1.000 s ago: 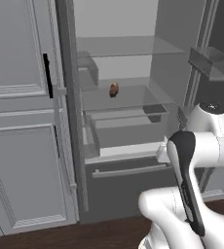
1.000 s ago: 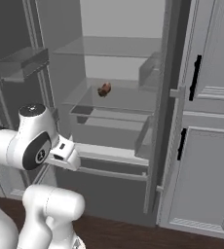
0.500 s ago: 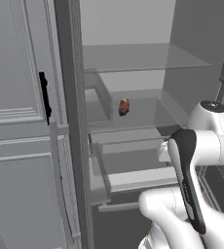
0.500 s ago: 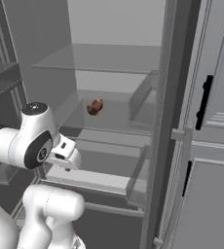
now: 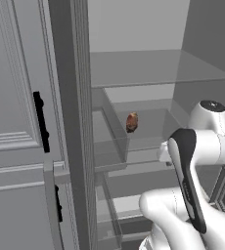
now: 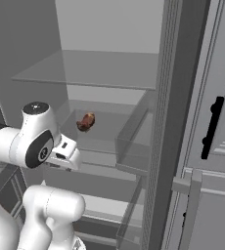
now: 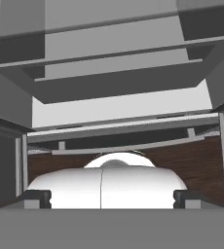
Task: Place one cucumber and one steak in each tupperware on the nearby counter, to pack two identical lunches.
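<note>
While the two-finger gripper [image 7: 112, 199] points down with its dark tips spread wide and nothing between them, the small reddish-brown steak [image 5: 132, 122] lies on the clear glass fridge shelf [image 5: 148, 141]; above that shelf sits a second glass shelf [image 6: 100, 73]; beside it stands the grey panelled cabinet door [image 6: 222, 136] with black handle [image 6: 211, 128].
</note>
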